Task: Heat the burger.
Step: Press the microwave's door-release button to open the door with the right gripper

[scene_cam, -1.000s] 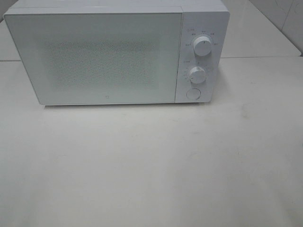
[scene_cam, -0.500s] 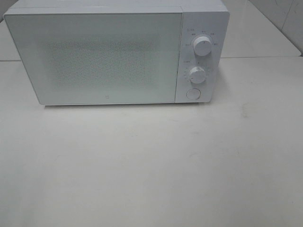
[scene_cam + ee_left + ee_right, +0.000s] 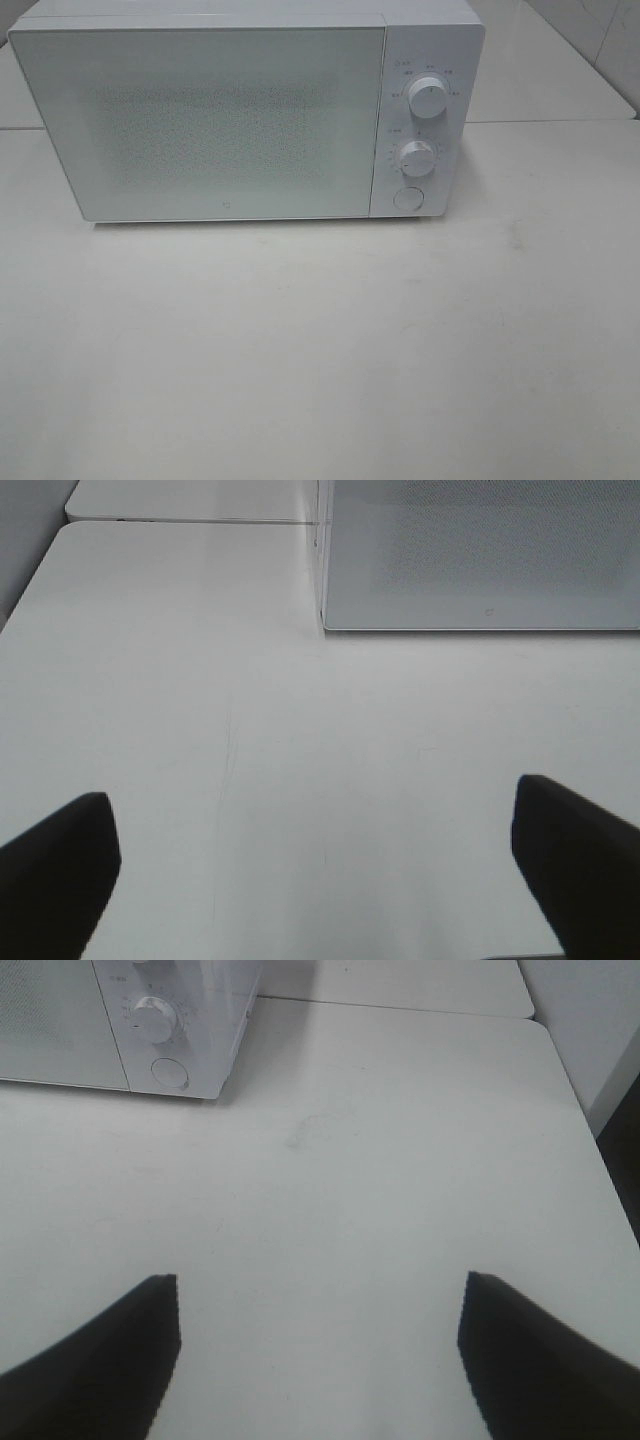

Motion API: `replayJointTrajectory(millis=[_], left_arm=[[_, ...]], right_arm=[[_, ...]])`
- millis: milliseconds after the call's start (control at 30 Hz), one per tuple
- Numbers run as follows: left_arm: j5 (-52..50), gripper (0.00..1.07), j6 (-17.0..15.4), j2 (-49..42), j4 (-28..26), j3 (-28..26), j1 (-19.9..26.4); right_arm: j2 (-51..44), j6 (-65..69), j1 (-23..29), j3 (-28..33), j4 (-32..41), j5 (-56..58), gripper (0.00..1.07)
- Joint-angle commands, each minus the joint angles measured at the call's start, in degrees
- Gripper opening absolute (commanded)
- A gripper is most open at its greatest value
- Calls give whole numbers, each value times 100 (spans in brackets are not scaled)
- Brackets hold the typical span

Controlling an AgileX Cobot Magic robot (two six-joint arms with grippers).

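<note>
Shut microwave [image 3: 200, 120], burger unseen
It stands far on the table [image 3: 320, 350]; the burger shows nowhere (perhaps inside). Left gripper [image 3: 310, 788] and right gripper [image 3: 320, 1277] gape wide, empty; turning the timer knob [image 3: 416, 158] blindly might heat nothing.

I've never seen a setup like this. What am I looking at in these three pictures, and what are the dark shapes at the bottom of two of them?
This is a robot with two arms, each ending in a pincer. One picture comes from a camera mounted high. It looks down on a white table with a white microwave on it, its door shut. The other two come from small cameras on the arms' wrists. The dark shapes there are the pincer fingers seen from close behind. The left pincer and the right pincer both stand open above the table and hold nothing. The arms do not show in the high view, and no burger shows in any picture.
</note>
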Motion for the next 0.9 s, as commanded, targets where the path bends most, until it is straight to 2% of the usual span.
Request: replayJointTrajectory(millis=[33,567,900], left_arm=[[11,100,-29,-92,-23,-6,11],[11,100,-29,-86,-23,-6,11],[11,100,-29,-74,-29,-6,11]], right_arm=[[-183,-80,-34,0,-57,0,75],[-92,-86,-34,-29,-40,-23,75],[808,-86,-23,-172,-6,-1112,75]])
